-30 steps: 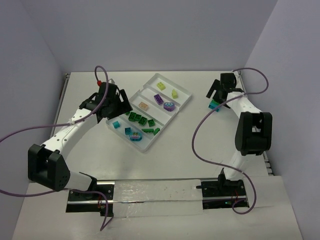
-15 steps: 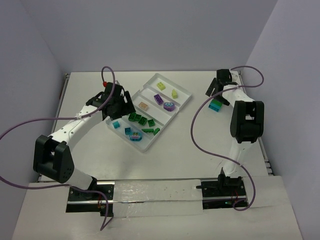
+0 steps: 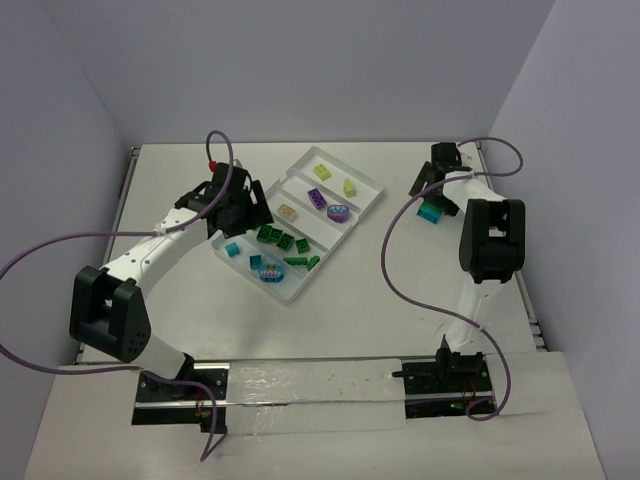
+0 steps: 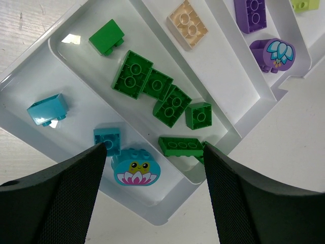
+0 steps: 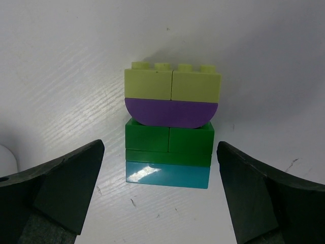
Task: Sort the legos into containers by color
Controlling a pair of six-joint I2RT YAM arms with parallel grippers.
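Note:
The clear white tray [image 3: 372, 190] has five long compartments. In the left wrist view, the nearest one [image 4: 76, 56] holds two small teal bricks [image 4: 48, 108] and a teal frog-and-lotus brick [image 4: 137, 166], and the next one several green bricks. The others hold a peach brick [image 4: 188, 29], purple bricks [image 4: 277, 53] and yellow-green bricks [image 3: 322, 171]. My left gripper [image 4: 154, 152] is open and empty above the tray's near left end, also seen from the top view [image 3: 243, 208]. A stacked clump [image 5: 170, 127] of yellow-green, purple, green and teal stands on the table at the far right [image 3: 432, 211]. My right gripper [image 5: 160, 152] is open, with a finger on either side of the clump and clear of it.
The side walls stand close to the table on the left and right. The table's far right edge [image 3: 480, 150] is just behind the right gripper [image 3: 432, 185]. Purple cables loop over both arms.
My left gripper has shifted a little to the right over the tray's near left end. My right wrist has lowered toward the table. The clump stays on the table.

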